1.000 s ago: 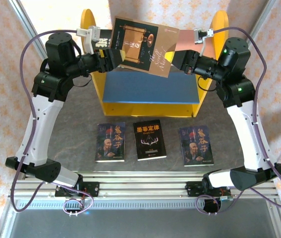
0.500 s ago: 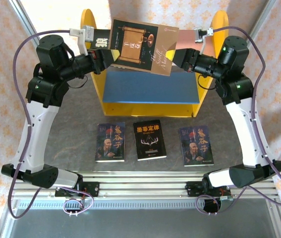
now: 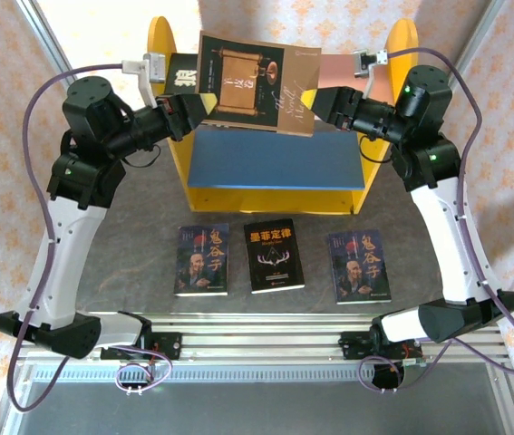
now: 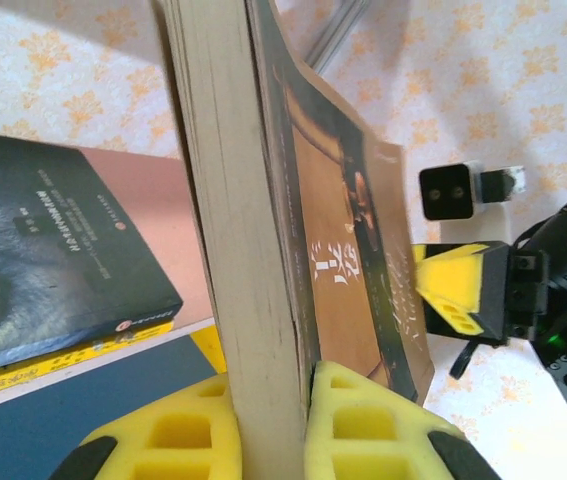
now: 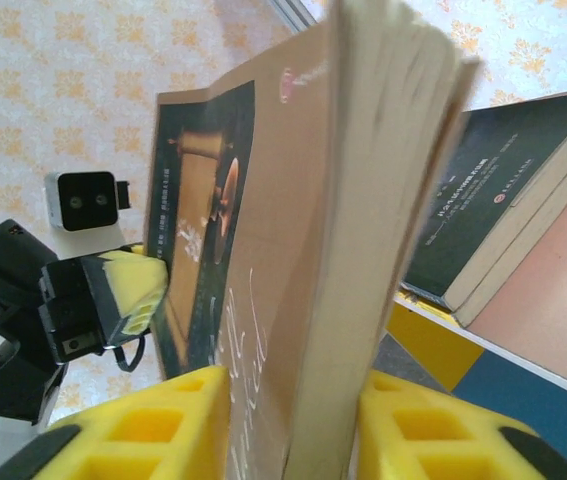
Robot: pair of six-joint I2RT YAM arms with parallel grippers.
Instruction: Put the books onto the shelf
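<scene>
Handover: left hand (image 4: 268,420) newly clenches the tan-brown book (image 3: 257,86) above the shelf (image 3: 275,163); right hand (image 5: 293,420) perhaps loosening, unclear; left likely shelves it.

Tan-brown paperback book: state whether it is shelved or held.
Held: left jaws pinch the tan-brown paperback book over the pink upper board; right jaws flank its other edge.

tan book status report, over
Left gripper shut on tan book, over shelf. Right gripper around its other edge, grip unclear. Wolf book flat on pink board.
</scene>
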